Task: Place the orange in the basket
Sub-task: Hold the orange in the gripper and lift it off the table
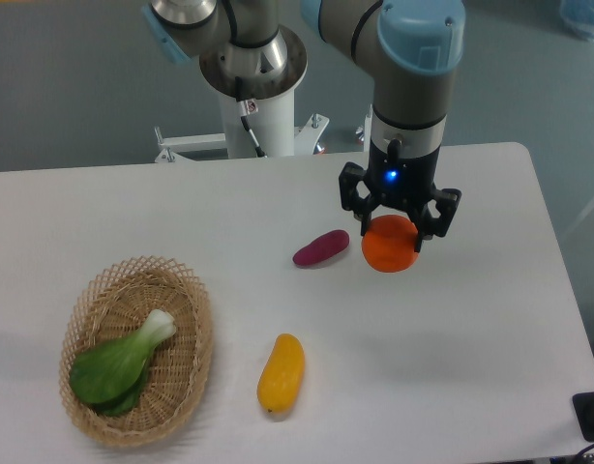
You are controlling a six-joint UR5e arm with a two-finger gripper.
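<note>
Red-orange and round, the orange (390, 244) is seen over the right half of the table (490, 319), just at 3 o'clock of the sweet potato (321, 248). It is bracketed by the gripper (398, 230), whose fingers stand on either side of it and appear to be closed against it, so the fruit is judged to be pinched (it is already off the surface).

The grasp step seems to be completed. The orange is already lifted; called for next is a long carry toward 8 o'clock across the table to the basket (186, 290), which sits well apart near the left front. The mango (281, 373) lies between the two and should be passed over at height. Inside the basket, a bok choy (118, 365) already occupies the lower part, so a release over the barer upper part is advised; otherwise the fruit could roll off the leaves.

Being a ball, the orange has no long axis and no pointing direction that can be read. The basket's long axis runs roughly 12 to 6 o'clock.
</note>
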